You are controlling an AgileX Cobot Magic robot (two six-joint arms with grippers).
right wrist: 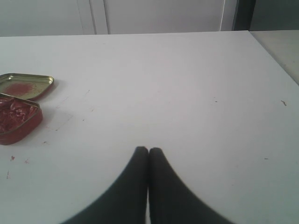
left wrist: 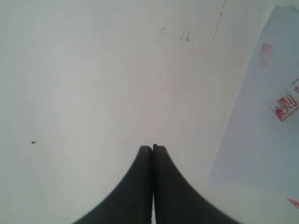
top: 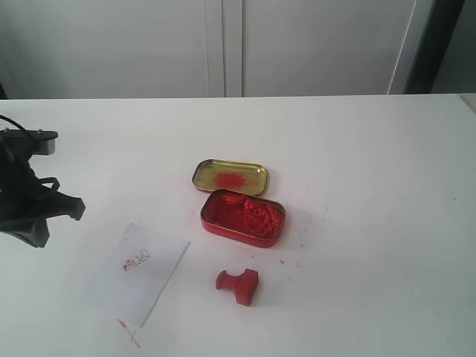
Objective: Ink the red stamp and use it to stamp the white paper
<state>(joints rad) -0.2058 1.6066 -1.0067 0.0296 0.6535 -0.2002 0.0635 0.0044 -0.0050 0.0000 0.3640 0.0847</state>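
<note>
White laminate table (top: 357, 149) is filling the exterior view, where the dark left gripper (top: 73, 206) is hanging over its edge region. The thin white rectangular paper (top: 137, 274) with a small red oblong imprint (top: 137, 260) is lying flat near that gripper. The small all-red stamp (top: 238, 284), an oblong block with a knobbed handle, is lying on its side to the right of the paper, well apart from the gripper. Farther off, the oblong red tin of lumpy red paste (top: 242, 217) is sitting touching the gold-coloured tin lid with a red smear (top: 230, 177).

Left wrist view: the left gripper (left wrist: 153, 148) is holding its two black fingers pressed together on nothing, and the paper (left wrist: 261, 116) is lying just beside them, its imprint (left wrist: 286, 106) facing up.

Right wrist view: the right gripper (right wrist: 148, 150) is likewise keeping its fingers pressed together, empty, over bare table (right wrist: 187, 84). The red tin (right wrist: 16, 119) and the lid (right wrist: 25, 85) are sitting off to one side, well apart from it.
</note>
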